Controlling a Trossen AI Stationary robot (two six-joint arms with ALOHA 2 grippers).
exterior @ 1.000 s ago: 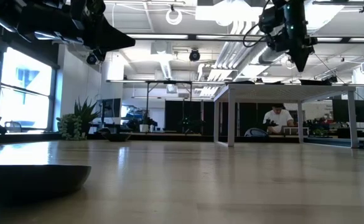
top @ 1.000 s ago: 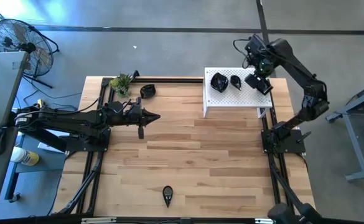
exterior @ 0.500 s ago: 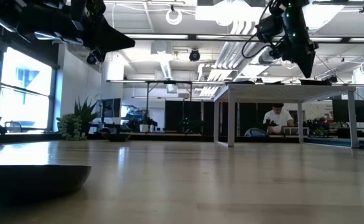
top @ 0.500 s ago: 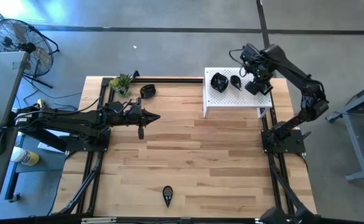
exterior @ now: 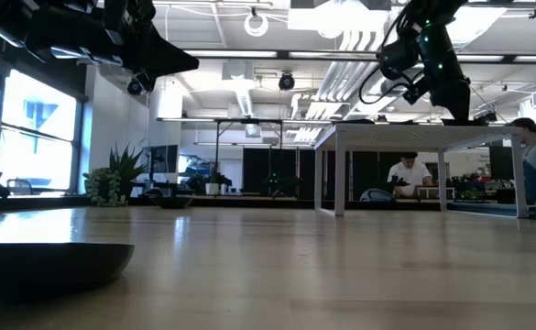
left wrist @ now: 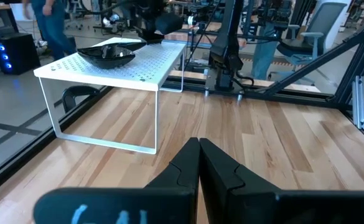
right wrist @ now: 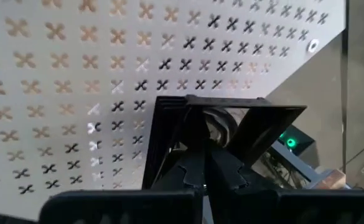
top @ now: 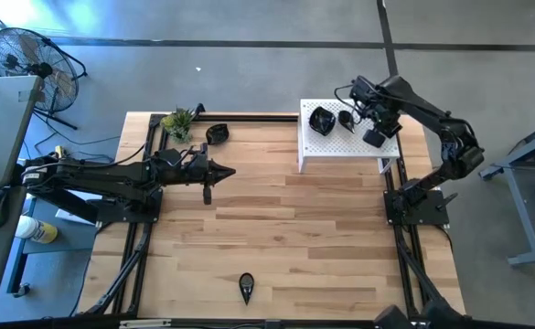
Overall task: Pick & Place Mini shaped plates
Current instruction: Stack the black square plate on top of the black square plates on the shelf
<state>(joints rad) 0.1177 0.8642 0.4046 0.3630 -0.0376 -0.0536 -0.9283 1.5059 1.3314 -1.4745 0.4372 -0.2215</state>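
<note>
Over the white perforated platform (top: pixel 345 137), the right tool (top: pixel 374 139) hangs pressed together near its right edge beside two black mini plates (top: pixel 322 120), while the left tool (top: pixel 207 195), likewise closed, waits above open tabletop (top: pixel 294 238).

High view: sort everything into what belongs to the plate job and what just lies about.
Job: square plate in the shut right hand; wavy plate and teardrop plate on the white platform; plate beside the plant; lone plate at the table's near edge.
Lying about: plant, fan, idle left hand.
</note>
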